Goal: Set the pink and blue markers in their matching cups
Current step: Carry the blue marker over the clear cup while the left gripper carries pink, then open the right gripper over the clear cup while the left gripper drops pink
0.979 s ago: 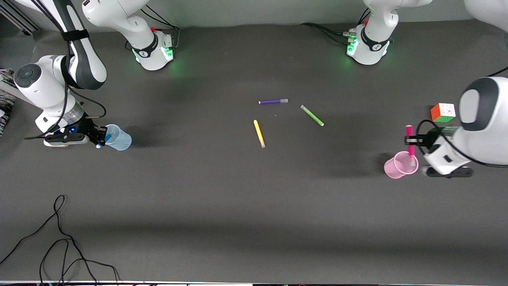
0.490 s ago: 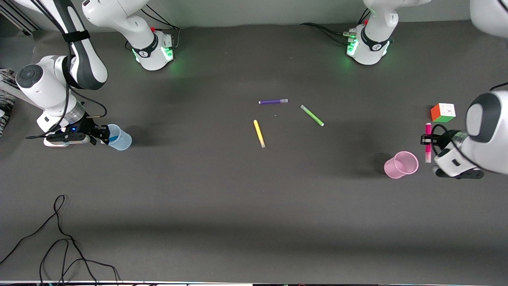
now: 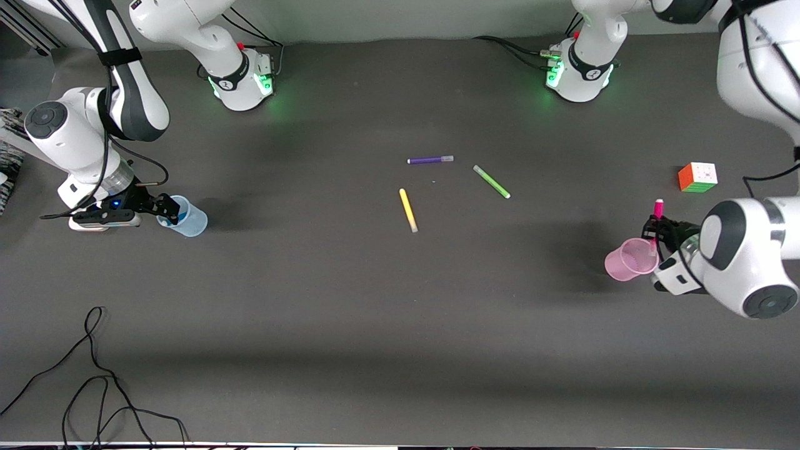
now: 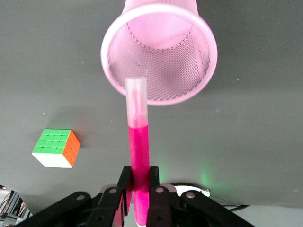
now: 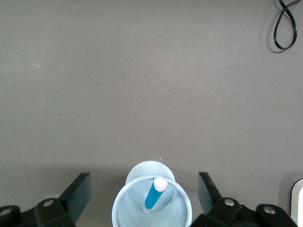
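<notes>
The left gripper [image 4: 138, 189] is clamped tight on the pink marker [image 4: 138, 156], its black fingers [image 4: 155, 182] pinching the pink barrel while the pale grey end points at the rim of the pink cup [image 4: 161, 49]. In the front view the left gripper [image 3: 656, 226] hangs just over the pink cup [image 3: 630, 259] at the left arm's end of the table, with the pink marker [image 3: 657, 207] tilted and its lower end at the cup's rim. The left arm drops in from above with its elbow bent and its wrist just beside the pink cup. A colour cube [image 3: 697, 177] sits farther from the front camera than the pink cup. The right gripper [image 5: 144, 198] is spread wide, its fingers [image 5: 78, 191] apart on either side of the blue cup [image 5: 151, 203] and gripping nothing; the blue marker [image 5: 155, 193] stands inside that cup, pale cap up. In the front view the right gripper [image 3: 164, 209] hovers at the rim of the blue cup [image 3: 187, 217], the right arm folded low near it. The purple marker [image 3: 430, 160], green marker [image 3: 491, 182] and yellow marker [image 3: 408, 210] lie at mid-table, well apart from the pink cup.
</notes>
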Tool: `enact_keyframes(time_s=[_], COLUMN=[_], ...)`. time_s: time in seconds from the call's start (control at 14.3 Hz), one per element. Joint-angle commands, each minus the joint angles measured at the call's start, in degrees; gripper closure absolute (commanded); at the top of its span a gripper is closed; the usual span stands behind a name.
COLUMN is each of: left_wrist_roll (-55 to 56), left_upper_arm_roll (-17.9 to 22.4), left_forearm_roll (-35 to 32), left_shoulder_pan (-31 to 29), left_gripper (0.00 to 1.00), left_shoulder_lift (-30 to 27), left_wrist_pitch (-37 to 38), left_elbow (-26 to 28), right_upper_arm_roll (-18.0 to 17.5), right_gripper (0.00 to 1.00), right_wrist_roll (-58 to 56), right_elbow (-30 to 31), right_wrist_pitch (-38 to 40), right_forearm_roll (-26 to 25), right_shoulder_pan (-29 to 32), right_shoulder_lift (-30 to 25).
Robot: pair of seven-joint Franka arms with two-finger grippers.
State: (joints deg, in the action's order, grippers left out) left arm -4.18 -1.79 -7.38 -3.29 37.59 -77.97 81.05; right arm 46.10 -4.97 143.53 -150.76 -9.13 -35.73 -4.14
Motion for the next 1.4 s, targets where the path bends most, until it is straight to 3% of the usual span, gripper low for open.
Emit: enact_keyframes(time_s=[0.0,0.21,0.56,0.63,0.7,0.77,0.84,0.91,1.12,1.33], left_wrist_roll=[-0.5,-0.6,-0.5,-0.8,-0.9,-0.9,-0.9,-0.9,-1.0,-5.8], left_upper_arm_roll=[0.1,-0.1,-0.2,-0.2,-0.2,-0.3,-0.3,-0.3,-0.5,-0.9], left_forearm_roll=[-0.8,-0.6,-0.4,-0.4,-0.4,-0.4,-0.4,-0.4,-0.3,0.3], left_shoulder_pan=[0.6,0.7,0.7,0.7,0.7,0.7,0.7,0.7,0.7,0.0], left_gripper=[0.96,0.96,0.93,0.81,0.45,0.2,0.07,0.0,0.0,0.0], left_shoulder_lift=[2.7,4.4,5.6,5.6,5.6,5.5,5.2,4.9,3.6,-2.8], left_wrist_pitch=[1.8,0.3,-3.1,-3.2,-3.2,-3.2,-3.2,-3.1,-2.1,-1.8], left_elbow=[-3.9,-4.7,-4.7,-4.7,-4.7,-4.7,-4.8,-4.8,-7.7,-7.0], right_upper_arm_roll=[-0.5,-0.6,-0.6,-0.7,-0.8,-1.1,-3.1,-5.8,-16.2,-25.6], right_gripper=[0.0,0.0,0.0,0.0,0.0,0.0,0.0,0.0,0.0,0.0], right_wrist_roll=[0.3,1.8,2.3,3.2,3.5,3.5,3.5,3.5,3.3,3.4], right_elbow=[-4.9,-12.2,-29.0,-30.5,-31.5,-32.9,-34.3,-35.3,-36.8,-37.0], right_wrist_pitch=[6.8,16.6,36.8,38.4,39.2,41.0,42.5,43.0,43.2,43.2], right_forearm_roll=[-0.6,-0.4,6.1,6.1,6.1,6.1,6.1,6.1,6.1,6.1], right_shoulder_pan=[-1.7,-4.3,-9.4,-9.6,-9.8,-9.8,-9.0,-7.3,1.6,10.1], right_shoulder_lift=[-0.6,-0.6,0.9,0.7,0.4,0.4,0.6,0.7,0.8,0.8])
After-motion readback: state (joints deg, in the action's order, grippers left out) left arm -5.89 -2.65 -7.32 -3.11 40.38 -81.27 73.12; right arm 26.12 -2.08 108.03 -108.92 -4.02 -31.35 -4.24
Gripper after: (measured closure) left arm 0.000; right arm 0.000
